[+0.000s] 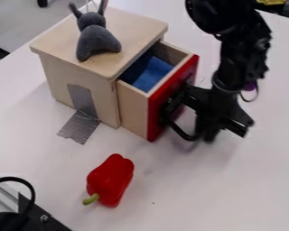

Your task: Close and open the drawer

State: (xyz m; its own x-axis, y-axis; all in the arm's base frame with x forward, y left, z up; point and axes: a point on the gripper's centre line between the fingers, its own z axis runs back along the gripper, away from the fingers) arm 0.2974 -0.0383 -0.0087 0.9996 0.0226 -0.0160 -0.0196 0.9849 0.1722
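Observation:
The black gripper hangs just right of the drawer's red front, and its dark parts overlap that front. Whether they press on it or hold a handle, I cannot tell. The wooden drawer is pulled partway out of the right side of the light wooden box. Blue cloth lies inside the drawer.
A grey plush toy sits on top of the box. Silver tape runs from the box onto the white table. A red pepper lies in front, and black hardware with a cable stands at the lower left.

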